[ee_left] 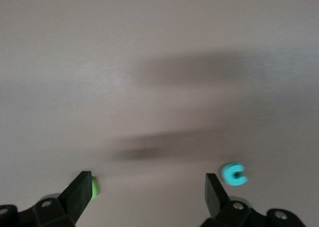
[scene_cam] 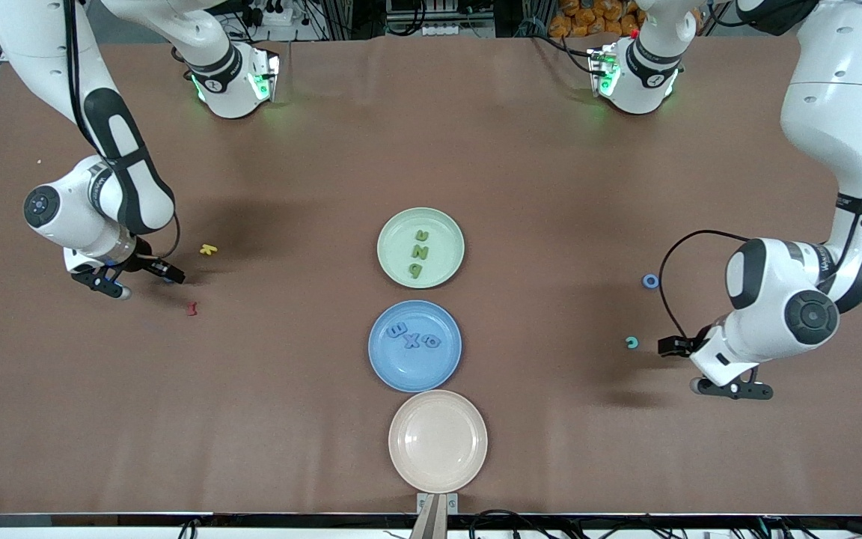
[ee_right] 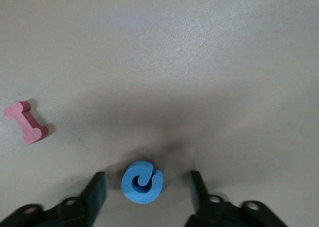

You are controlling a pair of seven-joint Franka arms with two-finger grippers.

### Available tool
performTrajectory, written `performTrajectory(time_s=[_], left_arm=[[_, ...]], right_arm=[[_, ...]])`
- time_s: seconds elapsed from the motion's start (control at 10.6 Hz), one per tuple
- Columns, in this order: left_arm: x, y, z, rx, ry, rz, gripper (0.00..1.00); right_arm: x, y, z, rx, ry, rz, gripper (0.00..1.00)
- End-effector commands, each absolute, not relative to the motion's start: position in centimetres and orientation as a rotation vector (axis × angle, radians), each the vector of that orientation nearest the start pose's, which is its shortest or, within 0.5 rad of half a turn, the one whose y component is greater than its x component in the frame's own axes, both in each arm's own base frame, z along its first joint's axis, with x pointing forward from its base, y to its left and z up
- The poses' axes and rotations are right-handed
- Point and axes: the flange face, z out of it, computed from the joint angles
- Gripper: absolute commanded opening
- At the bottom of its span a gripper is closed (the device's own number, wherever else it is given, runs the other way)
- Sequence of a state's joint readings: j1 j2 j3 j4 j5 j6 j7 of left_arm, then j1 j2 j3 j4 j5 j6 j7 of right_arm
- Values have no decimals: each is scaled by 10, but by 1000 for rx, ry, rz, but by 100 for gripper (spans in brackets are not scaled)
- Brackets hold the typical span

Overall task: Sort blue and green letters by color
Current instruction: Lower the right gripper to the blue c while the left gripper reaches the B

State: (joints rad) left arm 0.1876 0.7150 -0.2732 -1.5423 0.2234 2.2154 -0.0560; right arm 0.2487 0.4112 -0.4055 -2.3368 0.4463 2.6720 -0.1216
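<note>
In the right wrist view, a blue letter (ee_right: 142,182) lies on the table between the open fingers of my right gripper (ee_right: 147,181). In the front view that gripper (scene_cam: 167,275) is low at the right arm's end, and the letter is hidden under it. My left gripper (scene_cam: 672,346) is open and empty, low at the left arm's end. A teal-green C (scene_cam: 631,343) lies beside it, outside the fingers in the left wrist view (ee_left: 234,173). A lime green bit (ee_left: 93,187) shows by one finger. A blue ring letter (scene_cam: 649,281) lies farther from the camera. Three green letters (scene_cam: 420,253) lie on the green plate (scene_cam: 393,224), and three blue letters (scene_cam: 412,337) on the blue plate (scene_cam: 401,370).
An empty off-white plate (scene_cam: 438,441) sits nearest the camera, in line with the other two plates. A small yellow letter (scene_cam: 209,249) and a dark red letter (scene_cam: 191,308) lie near my right gripper. The red one also shows in the right wrist view (ee_right: 26,122).
</note>
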Motion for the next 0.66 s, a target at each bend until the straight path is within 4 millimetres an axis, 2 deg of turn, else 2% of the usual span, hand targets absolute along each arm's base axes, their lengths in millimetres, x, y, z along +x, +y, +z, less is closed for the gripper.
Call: performTrajectory(time_s=[0.0,0.19,0.38,0.57], left_arm=[[697,12,230,-3125,202,52,100],[690,25,221,-3126,174,86,98],[679,42,209,-3131,140,123,93],[673,49,199,-3138,125,101,91]], right_arm=[[491,-102,167,-3052,649,5,45],[491,-102,166,-3052,654,7,30],[492,-101,166,-3051,650,5,20],[494,-100,168,-3049,648,2,17]])
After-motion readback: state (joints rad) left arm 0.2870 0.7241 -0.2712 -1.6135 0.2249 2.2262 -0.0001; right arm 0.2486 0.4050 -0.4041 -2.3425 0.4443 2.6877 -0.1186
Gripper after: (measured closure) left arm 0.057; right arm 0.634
